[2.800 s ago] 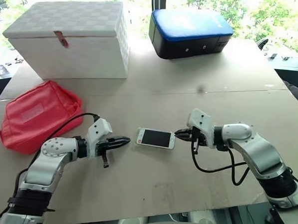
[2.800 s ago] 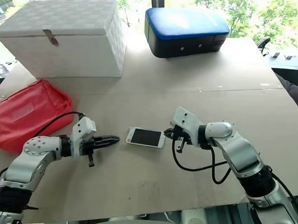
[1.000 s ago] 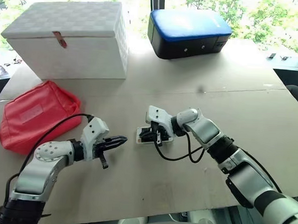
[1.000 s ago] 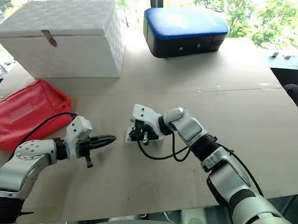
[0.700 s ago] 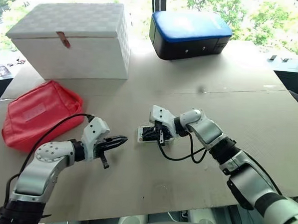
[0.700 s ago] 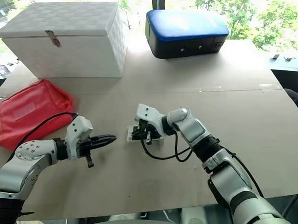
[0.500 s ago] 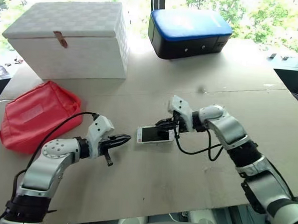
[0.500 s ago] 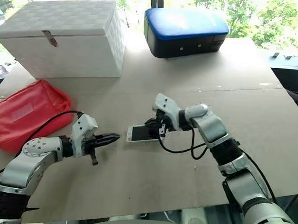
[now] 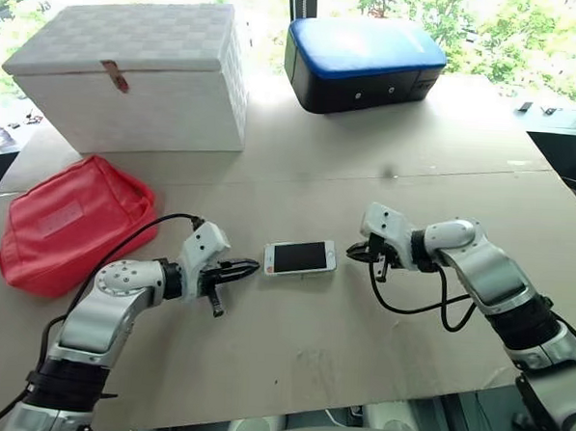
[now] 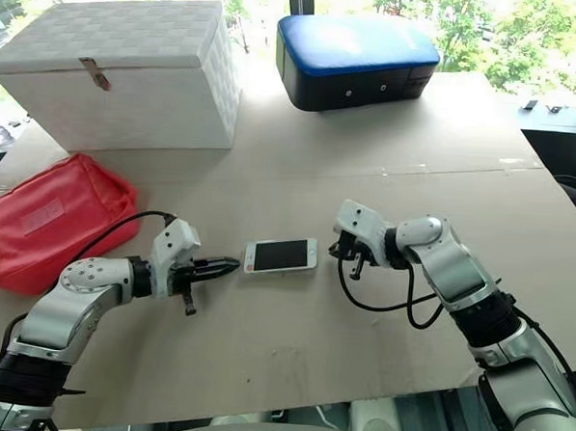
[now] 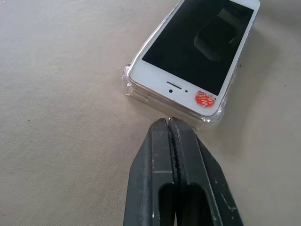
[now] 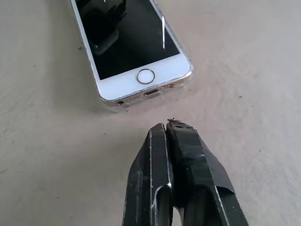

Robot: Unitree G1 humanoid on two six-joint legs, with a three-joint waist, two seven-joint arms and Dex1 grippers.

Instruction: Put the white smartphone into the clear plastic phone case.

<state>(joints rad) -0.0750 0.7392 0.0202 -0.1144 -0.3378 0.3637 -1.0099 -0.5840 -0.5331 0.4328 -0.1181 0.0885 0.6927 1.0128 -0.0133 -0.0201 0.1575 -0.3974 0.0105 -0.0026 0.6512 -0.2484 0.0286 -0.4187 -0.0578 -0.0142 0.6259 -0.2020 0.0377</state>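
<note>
Both arms have rounded silver-grey shells with black bands at the joints. Each wrist carries a small white box-shaped housing, and a black cable loops out from it and runs back along the forearm. The left tool [image 9: 245,266] and the right tool [image 9: 352,255] each end in two slim black fingers. In the wrist views, the inner faces look finely ribbed. The right fingers [image 12: 188,155] seem wrapped in black tape, though this is hard to confirm.

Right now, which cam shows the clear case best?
Left wrist view: the clear plastic phone case shows as a transparent rim with bumper corners around the white smartphone. The right wrist view shows a thin clear edge at the home-button end. In the eye views it is nearly invisible.
</note>
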